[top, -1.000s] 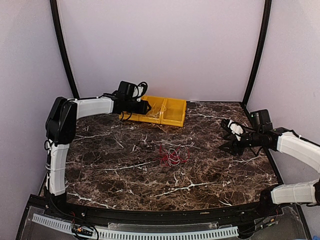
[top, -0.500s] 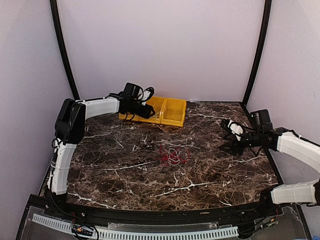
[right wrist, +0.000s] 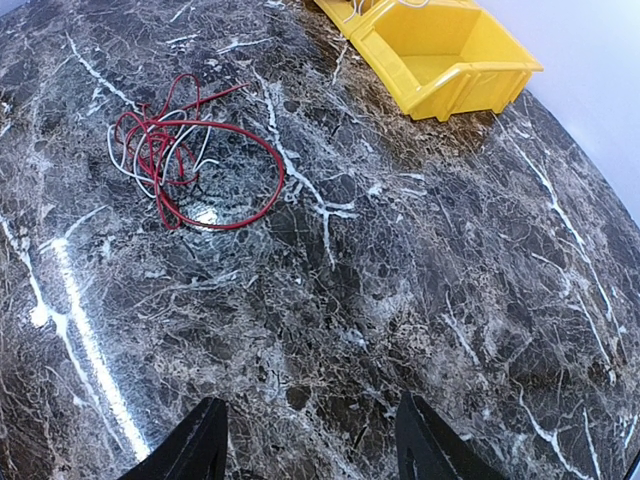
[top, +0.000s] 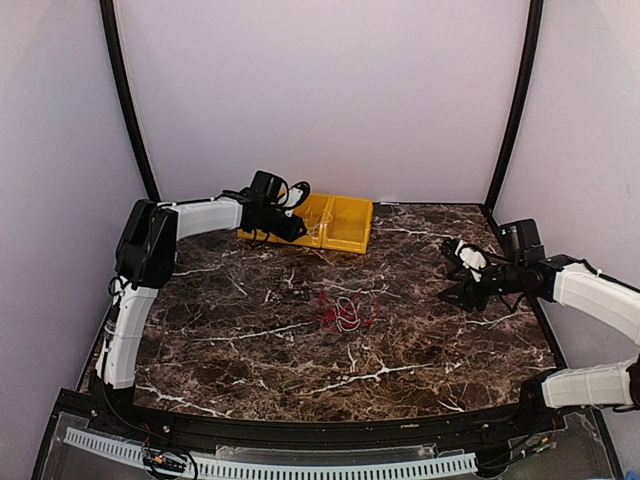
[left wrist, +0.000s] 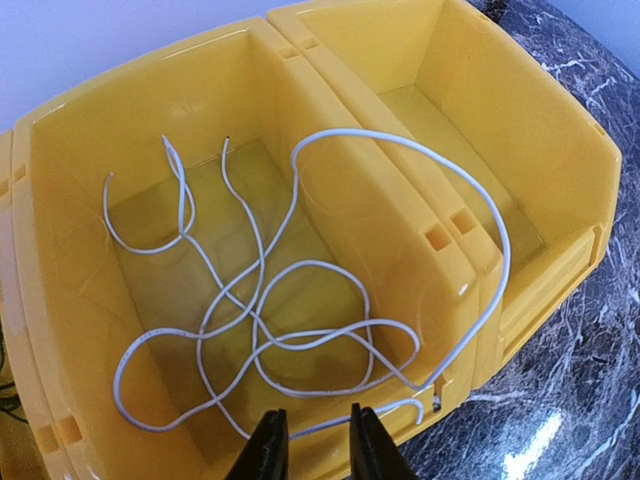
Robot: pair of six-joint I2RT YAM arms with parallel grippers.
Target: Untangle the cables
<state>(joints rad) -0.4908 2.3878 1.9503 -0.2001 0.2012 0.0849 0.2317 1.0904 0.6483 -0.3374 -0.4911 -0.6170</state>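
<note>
A tangle of red and white cables [top: 345, 312] lies mid-table; it also shows in the right wrist view [right wrist: 175, 160]. A loose white cable [left wrist: 260, 300] lies coiled in the middle compartment of the yellow bin [left wrist: 60, 290]. One loop arches over the divider, and an end hangs over the near rim. My left gripper [top: 297, 228] hovers at the bin's near rim. Its jaws [left wrist: 318, 445] stand slightly apart, with a strand of the white cable passing below the gap. My right gripper [top: 455, 285] is partly open and empty [right wrist: 312, 440] above bare marble, right of the tangle.
The yellow bin [top: 345, 235] stands at the back centre of the marble table and also shows in the right wrist view [right wrist: 440, 55]. Its right compartment [left wrist: 470, 140] holds only the cable's loop. Black frame posts stand at the back corners.
My left gripper has moved right and a little nearer, over the bin's middle compartment. The right arm and the tangle have not moved.
</note>
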